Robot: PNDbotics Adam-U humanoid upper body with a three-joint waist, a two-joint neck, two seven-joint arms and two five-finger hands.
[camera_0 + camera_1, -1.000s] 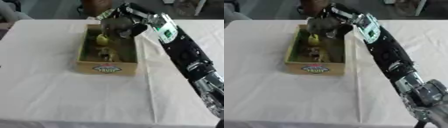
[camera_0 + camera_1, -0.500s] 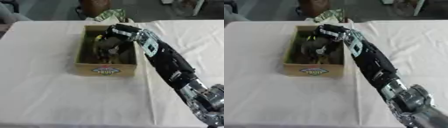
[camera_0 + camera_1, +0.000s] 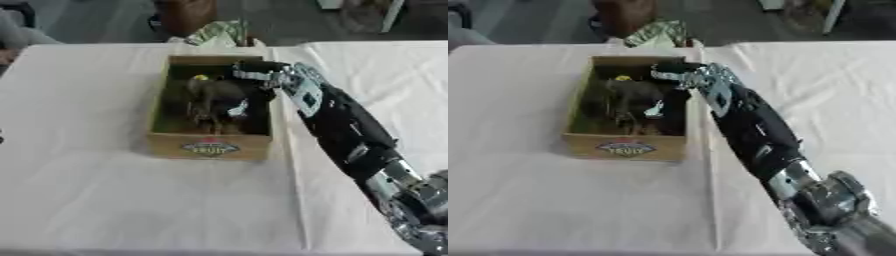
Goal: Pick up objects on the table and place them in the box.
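A shallow brown box (image 3: pixel 208 144) with a diamond-shaped label on its front wall stands in the middle of the white table. My right arm comes in from the lower right and crosses the box's right rim. My right hand (image 3: pixel 217 96) is low inside the box, a dark shape over the dark things lying there. A small yellow thing (image 3: pixel 200 78) shows at the box's far end, just beyond the hand. A pale spot (image 3: pixel 654 109) shows at the hand's near side. What the hand touches is hidden in the dark blur. Only a dark tip of my left hand shows, at the left eye's left edge.
A crumpled green and white thing (image 3: pixel 219 33) lies just behind the box at the table's far edge. A brown object (image 3: pixel 185 14) stands on the floor beyond it. White cloth (image 3: pixel 96 190) covers the table on all sides of the box.
My right hand has dropped from above the box's far end down into the box and moved toward its middle. The camera has shifted a little as well.
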